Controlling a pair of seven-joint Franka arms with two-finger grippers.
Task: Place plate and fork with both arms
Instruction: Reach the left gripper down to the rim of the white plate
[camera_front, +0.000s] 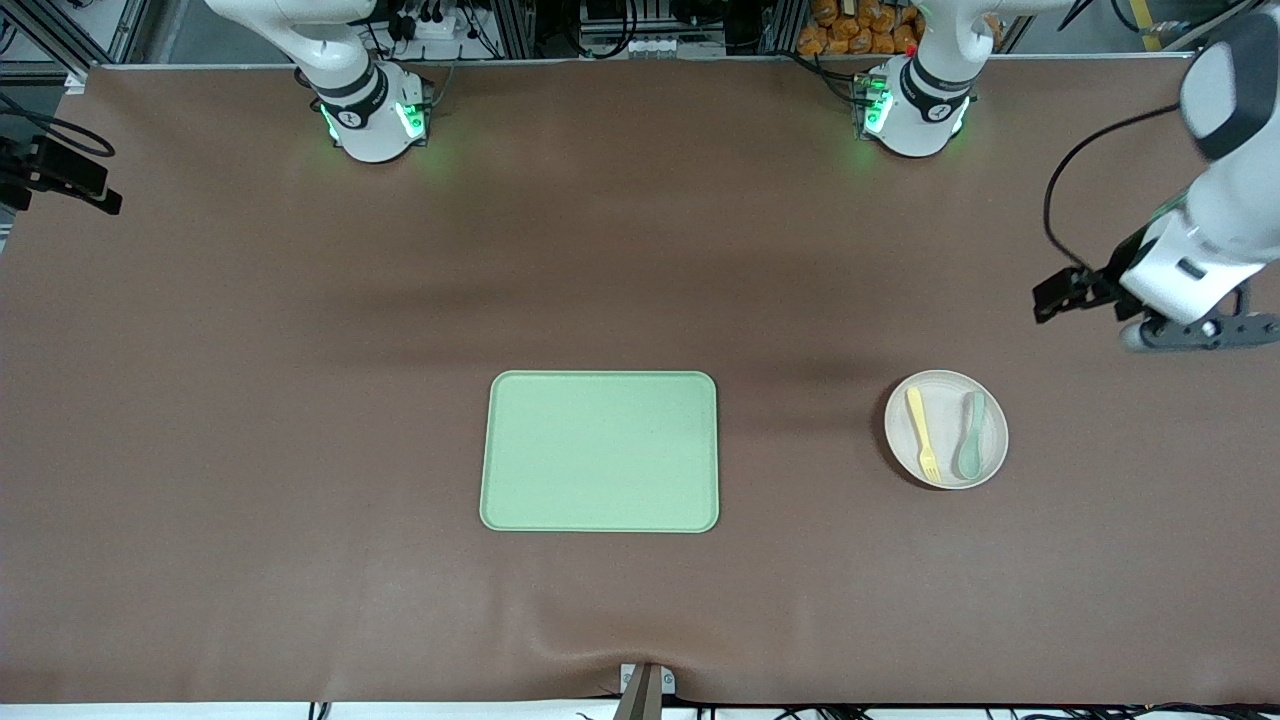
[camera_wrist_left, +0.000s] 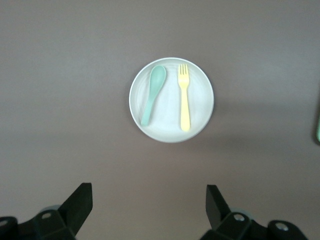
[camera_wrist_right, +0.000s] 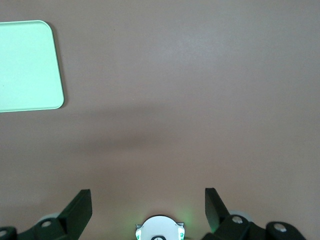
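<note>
Nothing is placed yet: the plate (camera_front: 946, 430) sits on the bench toward the left arm's end, carrying the fork (camera_front: 922, 432) and a spoon (camera_front: 972, 435), well apart from the bare tray (camera_front: 600, 452). The left pincer (camera_wrist_left: 149, 205) hangs wide and empty over the bench near the plate; the right pincer (camera_wrist_right: 148, 206), also wide and empty, waits high above its base.

Even, diffuse overhead light fills the front view, sharp throughout, with broad soft shadow bands lying across the matte brown table covering (camera_front: 250, 420), one reaching the small round pale beige-pink plastic plate (camera_front: 946, 470). Green indicator lamps at both arm bases cast a faint green glow onto the covering. Both wrist views are dimmer and softer, with darkened corners, a blurred shadow band mid-frame, and the rectangular light-green tray (camera_wrist_right: 27, 65) slightly overexposed.
</note>
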